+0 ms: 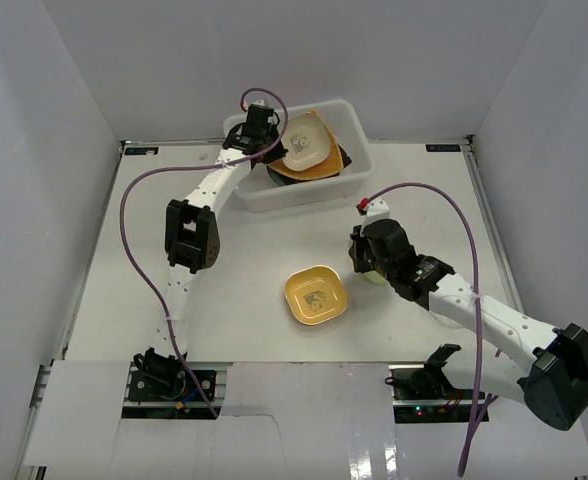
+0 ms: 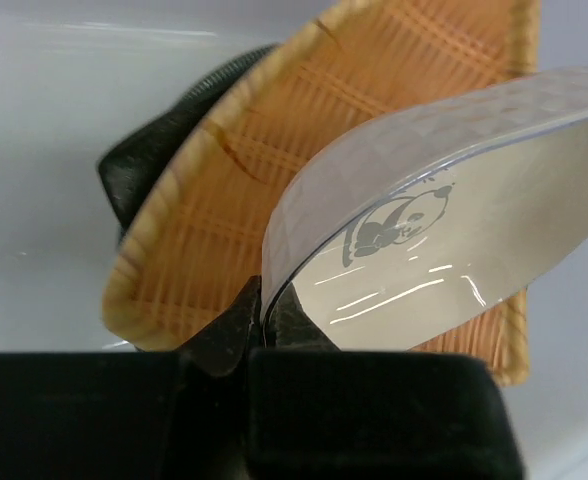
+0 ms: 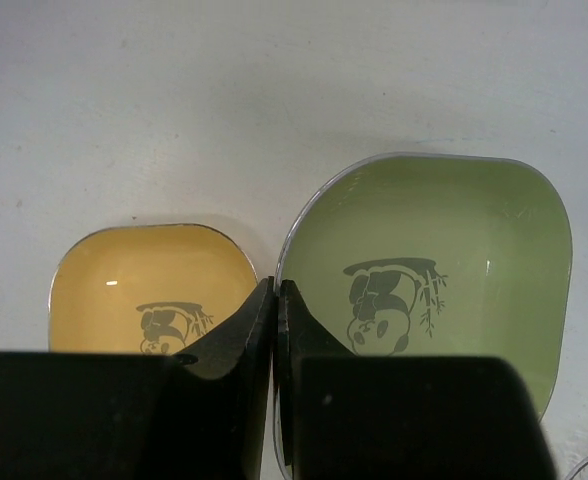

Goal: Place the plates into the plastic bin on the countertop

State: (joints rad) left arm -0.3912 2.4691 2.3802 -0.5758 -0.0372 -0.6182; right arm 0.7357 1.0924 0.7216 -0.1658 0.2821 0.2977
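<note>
White walls on three sides; white countertop (image 1: pixel 224 290) with dark edging. Plastic bin (image 1: pixel 274 196) sits at the far centre of it.

Left arm: reached over the bin's near-left corner. Left gripper (image 2: pixel 264 305) is pinched tight on the thin rim of the cream plate (image 2: pixel 454 270), one finger on each face. The plate hangs tilted above the orange fan-shaped plate (image 2: pixel 234 200), which already lies in the bin with a dark plate (image 2: pixel 144 160) under its near edge. My reading is that the edge pinch is used because a flat dish offers nothing else to grab. The tilt comes from holding one side only. I judge this plate to be at the release stage: inside the bin's outline, not yet let go.

Right arm: low over the countertop, right of centre. Right gripper (image 3: pixel 276 295) is clamped closed on the left rim of the green plate (image 3: pixel 454 250), same edge grip. I cannot tell from these views whether the plate is off the surface yet. The yellow plate (image 3: pixel 144 280) lies flat just beside it on the left, apart from it and untouched, well short of the bin.

Assessment: three dishes at the bin, three outside. Working both arms at once saves a trip, but the right arm's path to the bin runs toward the left arm, so I'd want the left clear first.

Risk: the green rim is glossy and the bite is shallow, so it may swing or slip while raised.
</note>
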